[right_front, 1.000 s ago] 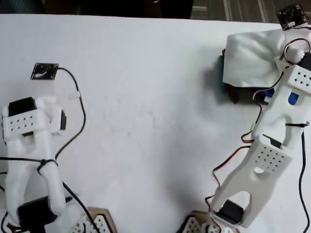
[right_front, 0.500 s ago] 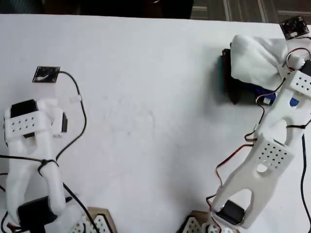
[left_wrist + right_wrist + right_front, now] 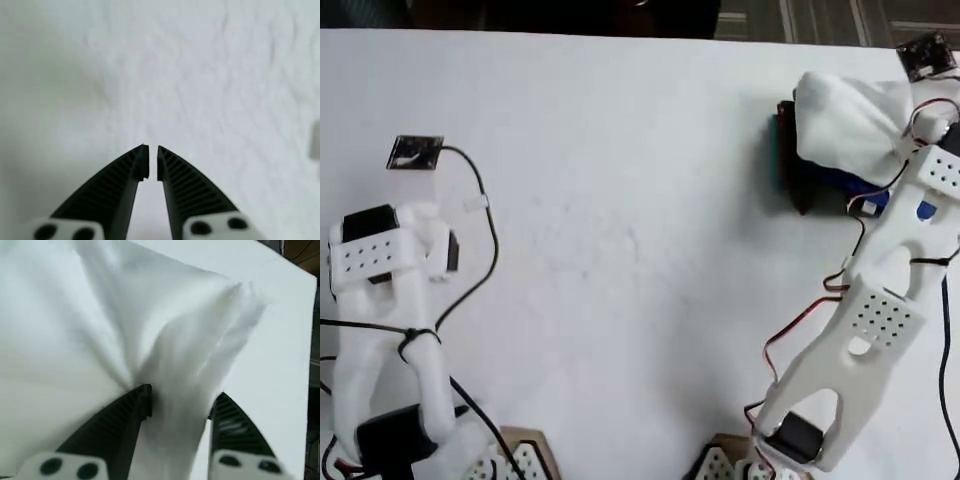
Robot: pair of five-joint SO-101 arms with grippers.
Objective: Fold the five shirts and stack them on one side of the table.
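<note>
Worktop (image 3: 620,200): white, faintly wrinkled covering. Left hand (image 3: 150,162) clenched, empty, over the worktop's left side. Right hand (image 3: 182,400) partly open around a fold of a white shirt (image 3: 845,120) at the worktop's far right corner, over a dark stack (image 3: 790,170). Dark floor (image 3: 800,18) lies beyond the worktop's far edge.

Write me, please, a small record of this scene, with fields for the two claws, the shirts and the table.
left claw: shut, holding nothing, above bare table surface on the left side
right claw: partly open around a bunched fold of the white shirt, near the far right corner
white shirt: crumpled, on top of the pile
pile under it: dark cloth with blue cloth showing at the edge beside the right arm
table: white
</note>
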